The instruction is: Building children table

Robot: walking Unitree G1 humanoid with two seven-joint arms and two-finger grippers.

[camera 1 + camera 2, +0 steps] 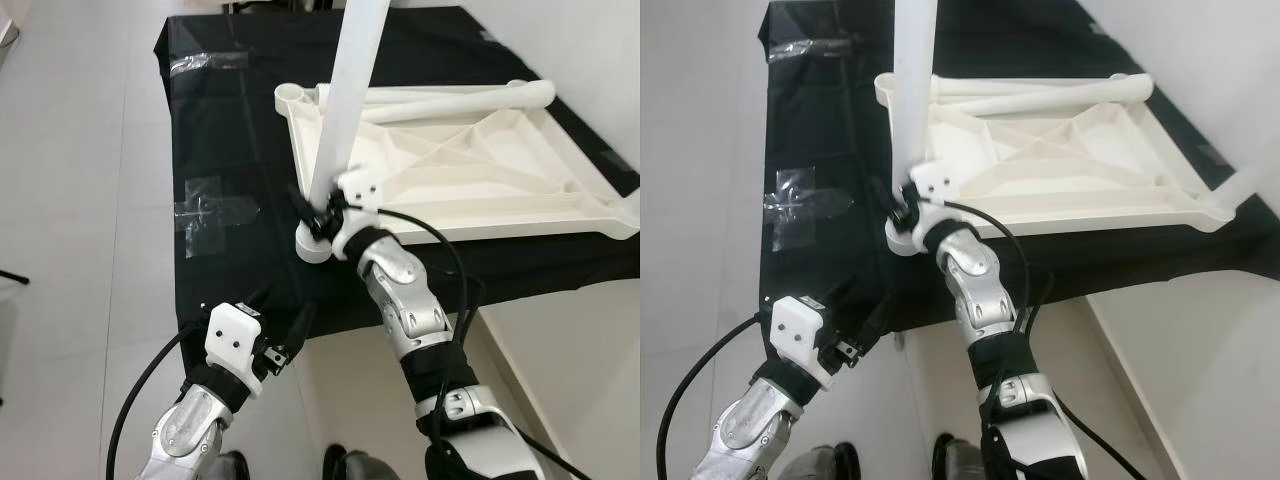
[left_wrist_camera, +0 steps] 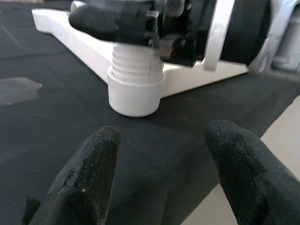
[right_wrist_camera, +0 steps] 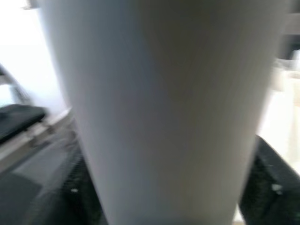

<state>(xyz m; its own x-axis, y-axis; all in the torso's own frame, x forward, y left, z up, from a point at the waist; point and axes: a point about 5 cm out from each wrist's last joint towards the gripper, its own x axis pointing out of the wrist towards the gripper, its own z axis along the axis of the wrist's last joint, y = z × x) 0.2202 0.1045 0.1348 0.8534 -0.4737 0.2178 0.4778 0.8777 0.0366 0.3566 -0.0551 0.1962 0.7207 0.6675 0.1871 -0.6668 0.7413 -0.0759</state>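
- White moulded plastic table top (image 1: 470, 165) lies upside down, ribbed underside showing, on the black cloth-covered surface (image 1: 230, 120), toward its right half.
- Its near-left corner socket (image 2: 135, 93), a round white collar, sits on the cloth close to the front edge of the surface.
- One long white plastic tube leg (image 1: 345, 100) stands in that socket, leaning a little; the threaded end shows just above the collar in the left wrist view, so it looks only partly screwed in.
- The right gripper (image 1: 325, 215) has its jaws closed around the low end of this leg, right above the socket.
- The left gripper (image 1: 285, 335) hangs at the front edge of the surface, a little way from the socket, with its jaws spread wide and holding nothing.
- A second white tube leg (image 1: 450, 100) lies loose across the far side of the table top, not fitted.
- At the near right corner another white tube (image 1: 1250, 175) rises from the table top, seemingly already mounted.
- By my judgement the build is partway: this leg needs seating, the loose one fitting, and the table turning upright.
- Clear tape patches (image 1: 205, 210) are stuck on the cloth to the left.
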